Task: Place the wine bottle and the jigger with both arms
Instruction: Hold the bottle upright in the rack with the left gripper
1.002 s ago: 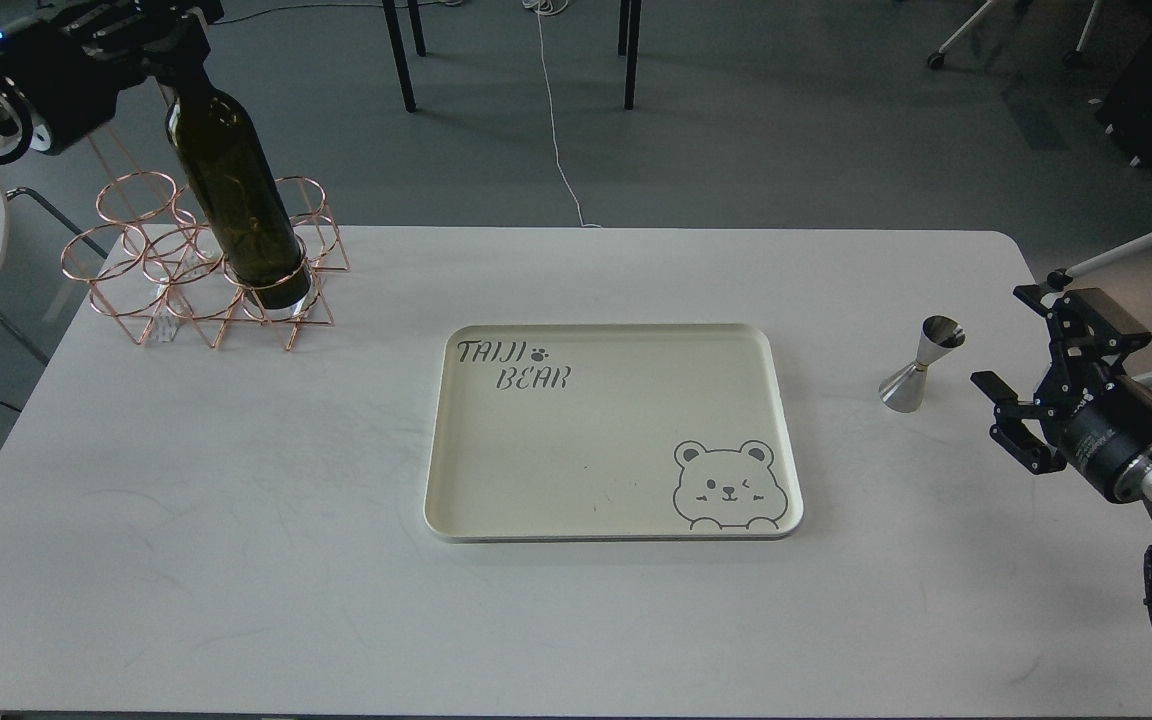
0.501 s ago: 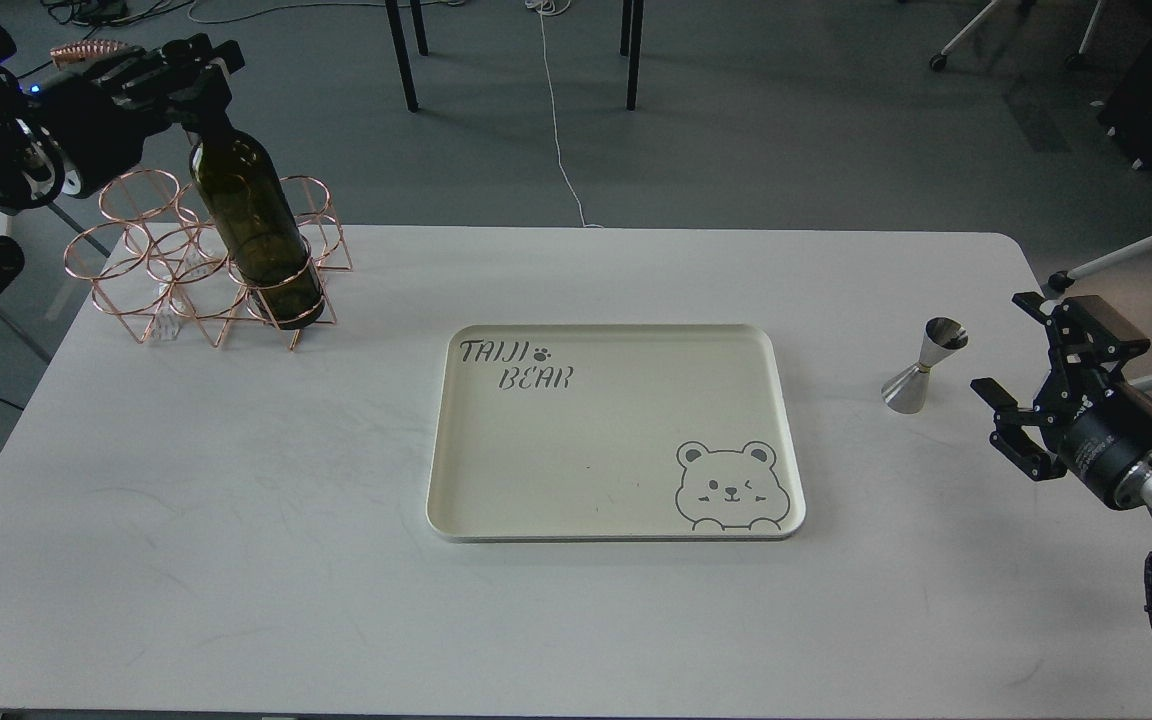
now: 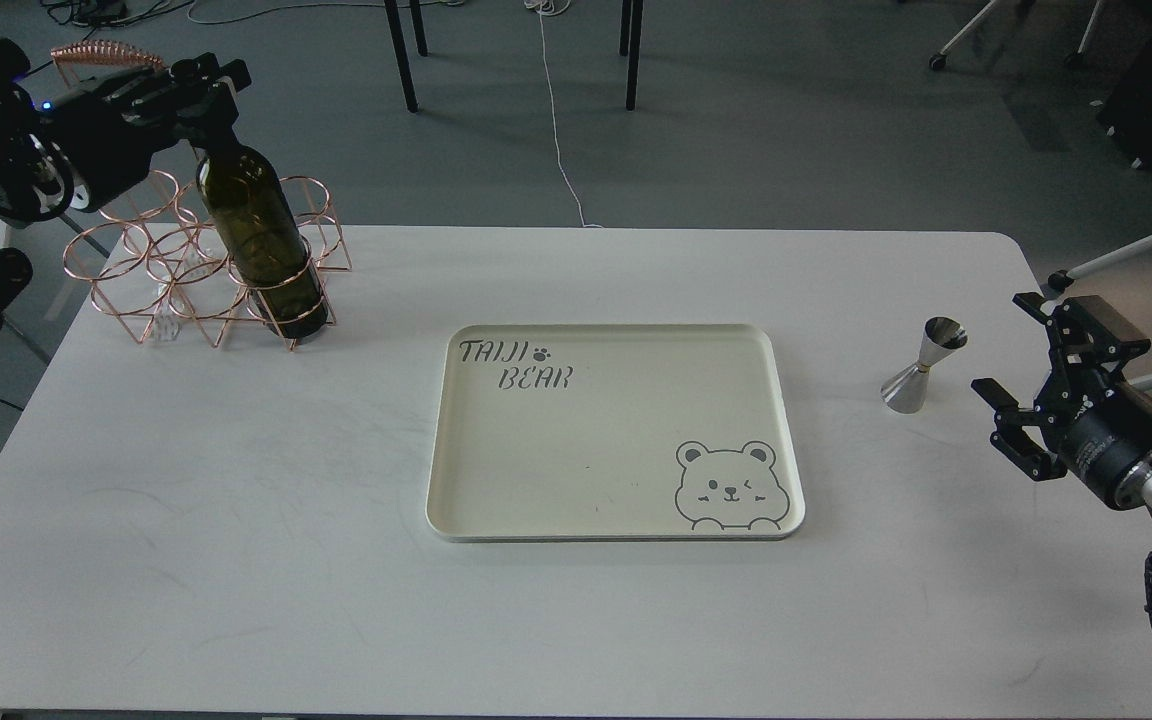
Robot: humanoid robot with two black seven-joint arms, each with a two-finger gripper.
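Wine bottle lowered into rack, left gripper clamping neck; right gripper spread beside jigger.

This looks like a lab or office test space: a plain white rectangular bench stands on grey carpet flooring, with black metal table legs, a loose white cable and a castored office chair base behind it.

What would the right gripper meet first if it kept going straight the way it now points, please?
Most likely the jigger: the open right gripper points left across the table toward it, with nothing between them, though depth from one view is unclear.
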